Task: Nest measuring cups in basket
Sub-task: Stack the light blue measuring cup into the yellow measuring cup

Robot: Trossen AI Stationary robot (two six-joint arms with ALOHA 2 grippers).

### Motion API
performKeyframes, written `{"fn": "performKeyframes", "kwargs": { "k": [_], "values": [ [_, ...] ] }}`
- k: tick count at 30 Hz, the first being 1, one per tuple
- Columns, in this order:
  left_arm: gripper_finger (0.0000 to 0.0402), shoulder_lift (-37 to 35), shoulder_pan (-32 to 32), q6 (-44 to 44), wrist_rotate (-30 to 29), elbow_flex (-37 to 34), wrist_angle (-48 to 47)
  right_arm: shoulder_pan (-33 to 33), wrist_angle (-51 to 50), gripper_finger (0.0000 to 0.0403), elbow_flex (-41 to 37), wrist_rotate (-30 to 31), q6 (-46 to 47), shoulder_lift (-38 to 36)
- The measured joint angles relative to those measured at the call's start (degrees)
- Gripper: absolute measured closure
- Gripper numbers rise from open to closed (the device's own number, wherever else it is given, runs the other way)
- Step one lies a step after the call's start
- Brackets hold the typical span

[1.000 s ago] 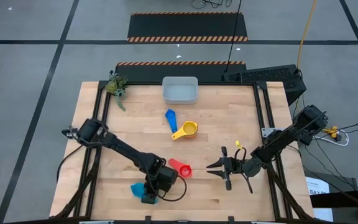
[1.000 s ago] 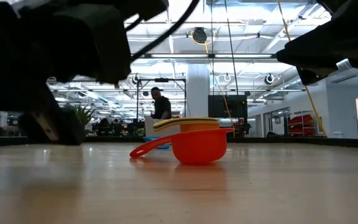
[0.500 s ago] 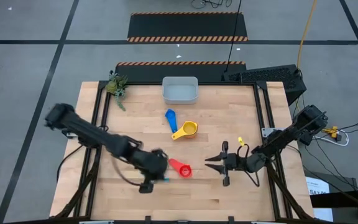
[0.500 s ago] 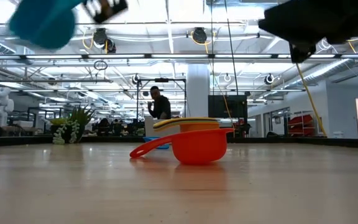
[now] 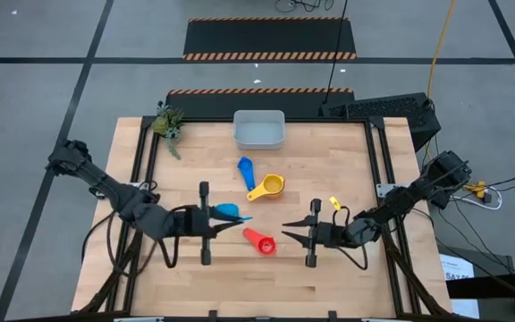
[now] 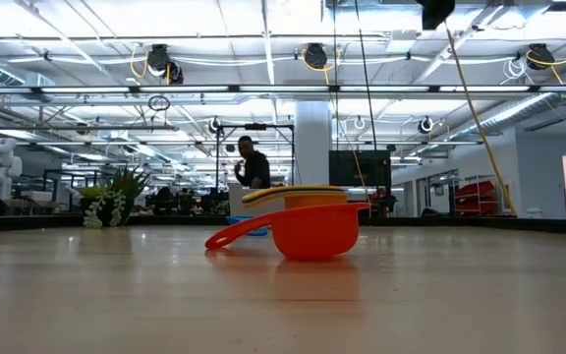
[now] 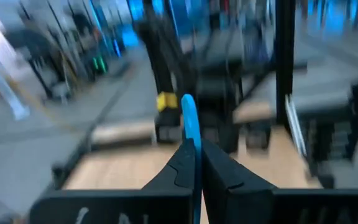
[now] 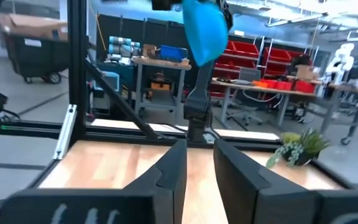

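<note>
Your left pincer (image 5: 206, 221) is clenched on the light blue cup's (image 5: 228, 211) handle, lifted above the table (image 5: 186, 170) for carrying toward the far basket (image 5: 258, 130), while your right pincer (image 5: 311, 234) hovers near the red cup (image 5: 261, 241), slightly parted and grasping nothing.

An industrial robotics lab or workshop hall. The wooden table (image 5: 257, 268) sits in a black metal frame (image 5: 378, 161) on a grey floor with taped lines and hazard-striped mats (image 5: 269, 38). Across the table, the low view shows a high ceiling with exposed beams, ducts and strip lights (image 6: 263, 88), a white pillar (image 6: 312, 143) and a person (image 6: 254, 165) standing far back. Beyond the right gripper (image 8: 199, 163), its wrist view shows workbenches (image 8: 157, 65), red storage bins (image 8: 247, 56) and a white robot figure (image 8: 340, 59)
</note>
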Motion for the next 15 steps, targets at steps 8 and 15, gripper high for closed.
{"fn": "performKeyframes", "kwargs": {
  "k": [8, 15],
  "values": [
    [0.0395, 1.72, 3.65, 9.82, 5.42, -16.97, 42.91, -1.88, -0.57, 0.0327, 0.91, -0.65, -2.83, 0.00],
    [0.0392, 4.31, 8.90, 9.20, 13.78, -29.58, 71.36, -4.83, -0.50, 0.0325, 0.91, -4.71, -1.86, 0.00]
  ]
}}
